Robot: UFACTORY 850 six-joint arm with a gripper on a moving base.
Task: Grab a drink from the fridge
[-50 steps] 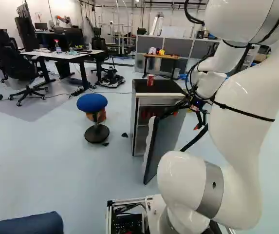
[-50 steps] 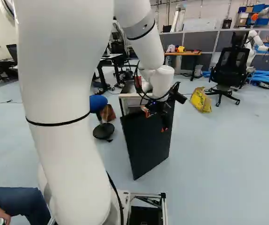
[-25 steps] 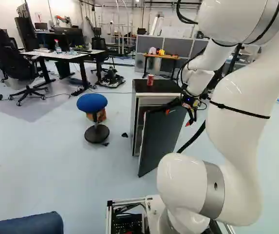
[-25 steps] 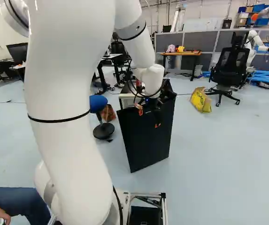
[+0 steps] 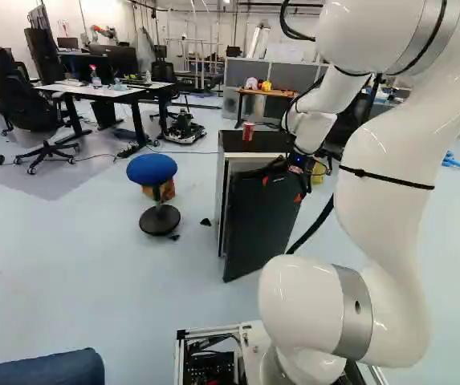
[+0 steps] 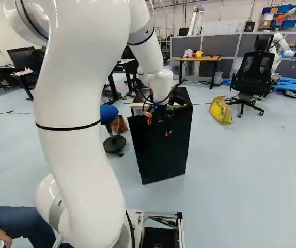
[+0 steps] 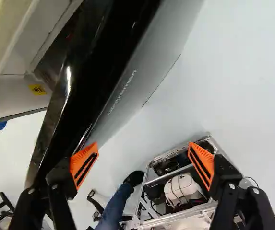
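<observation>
My gripper (image 5: 282, 189) is at the upper part of the fridge door (image 5: 260, 228), in front of the small black-topped fridge (image 5: 225, 186). In the wrist view the gripper (image 7: 143, 163) stands open with nothing between its orange pads; one finger lies against or very near the door's glossy black edge (image 7: 103, 62), the other is out over the floor. The door is ajar, and a bit of the pale interior (image 7: 19, 96) shows past its edge. A red can (image 5: 248, 131) stands on the fridge top. Drinks inside cannot be made out.
A blue stool (image 5: 152, 168) stands beside the fridge. In the right base view a yellow bag (image 6: 221, 110) and an office chair (image 6: 253, 77) are at the right, with another robot (image 6: 279, 44) behind. A person's leg (image 6: 21, 223) is close beside the base.
The fridge door has swung much nearer to the fridge body, and my arm has moved the same way, with the gripper by the door's edge. The base and the red can have stayed put.
</observation>
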